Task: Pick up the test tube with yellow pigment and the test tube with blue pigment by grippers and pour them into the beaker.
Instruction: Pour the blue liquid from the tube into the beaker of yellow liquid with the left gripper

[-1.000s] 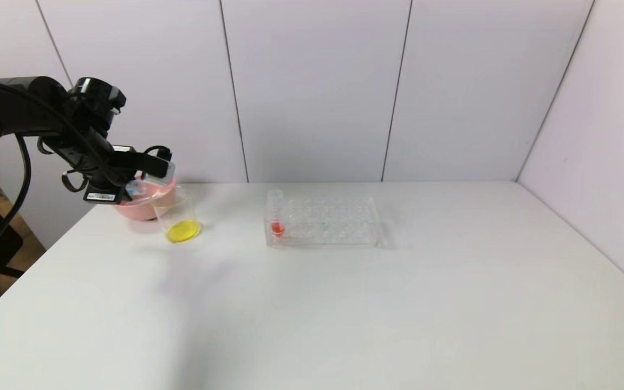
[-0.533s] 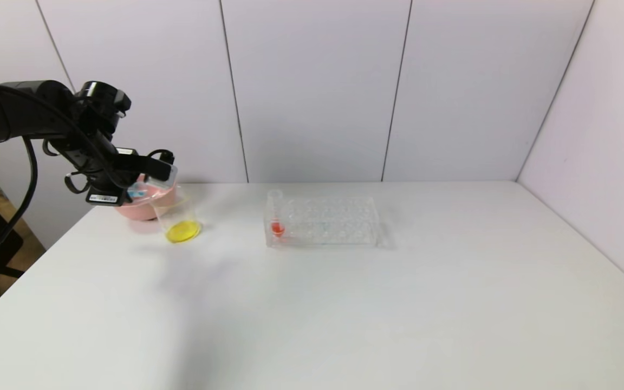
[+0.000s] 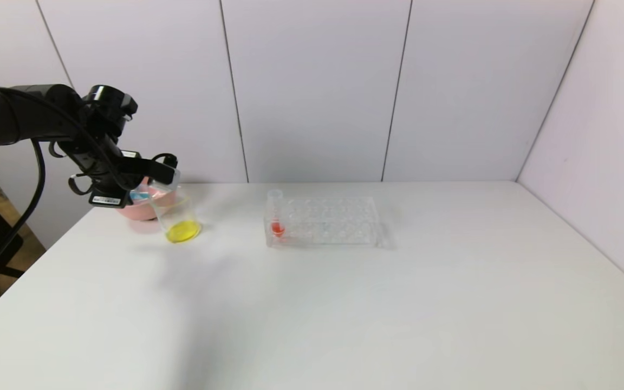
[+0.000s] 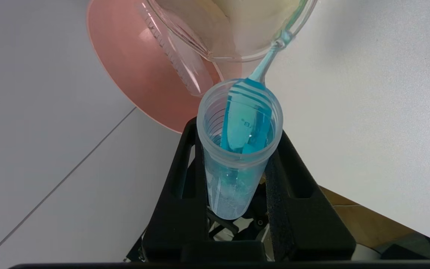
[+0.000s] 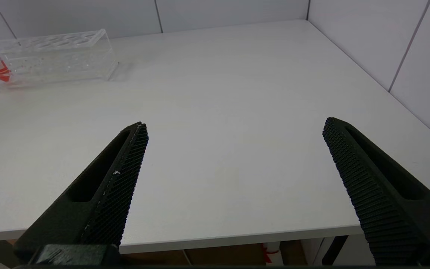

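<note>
Left gripper [image 3: 152, 176] covers most of slim clear test tube with blue pigment [image 3: 140, 190] in head view; only blue glimpse shows below fingers. Round pink bowl [image 3: 144, 208] behind gripper partly hidden by it and by small clear tapered beaker [image 3: 177, 215]. Left wrist view cuts beaker [image 4: 233, 30] off beyond tube mouth. Right gripper [image 5: 233, 149] outside head view.

blue tube [image 4: 237, 149]: clear, tipped mouth-down, thin blue stream running onto beaker rim | beaker [image 3: 177, 216]: clear, upright, yellow liquid inside (emptied yellow tube in pink bowl)
</note>
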Robot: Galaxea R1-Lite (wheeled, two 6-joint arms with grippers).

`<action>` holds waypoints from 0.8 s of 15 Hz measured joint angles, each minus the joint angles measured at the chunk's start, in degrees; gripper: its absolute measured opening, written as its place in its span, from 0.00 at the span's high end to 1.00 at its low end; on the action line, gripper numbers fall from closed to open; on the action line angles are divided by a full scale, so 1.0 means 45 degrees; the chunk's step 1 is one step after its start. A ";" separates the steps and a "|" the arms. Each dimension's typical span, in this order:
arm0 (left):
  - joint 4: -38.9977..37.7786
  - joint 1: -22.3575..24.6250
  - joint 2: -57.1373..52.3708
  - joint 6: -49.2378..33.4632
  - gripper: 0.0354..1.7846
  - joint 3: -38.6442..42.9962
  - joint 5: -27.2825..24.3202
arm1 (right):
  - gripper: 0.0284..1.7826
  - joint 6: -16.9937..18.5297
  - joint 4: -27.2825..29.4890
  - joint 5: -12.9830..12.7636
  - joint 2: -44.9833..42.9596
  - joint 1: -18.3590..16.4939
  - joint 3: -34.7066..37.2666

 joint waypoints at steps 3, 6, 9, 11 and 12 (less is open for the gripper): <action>-0.0073 -0.0106 0.0014 -0.0011 0.76 0.0000 0.0238 | 0.04 0.0003 0.0000 0.0005 0.0000 0.0000 0.0000; -0.0076 -0.0154 0.0014 -0.0005 0.76 0.0000 0.0306 | 0.04 0.0003 -0.0005 0.0000 0.0000 0.0000 0.0000; -0.0149 -0.0209 0.0038 -0.0016 0.76 0.0000 0.0349 | 0.04 0.0008 -0.0005 0.0005 0.0000 0.0005 0.0000; -0.0168 -0.0257 0.0062 -0.0011 0.76 0.0000 0.0504 | 0.04 0.0008 0.0000 0.0005 0.0000 0.0000 0.0000; -0.0184 -0.0276 0.0079 -0.0016 0.76 0.0000 0.0528 | 0.04 0.0008 0.0000 0.0000 0.0000 -0.0005 0.0000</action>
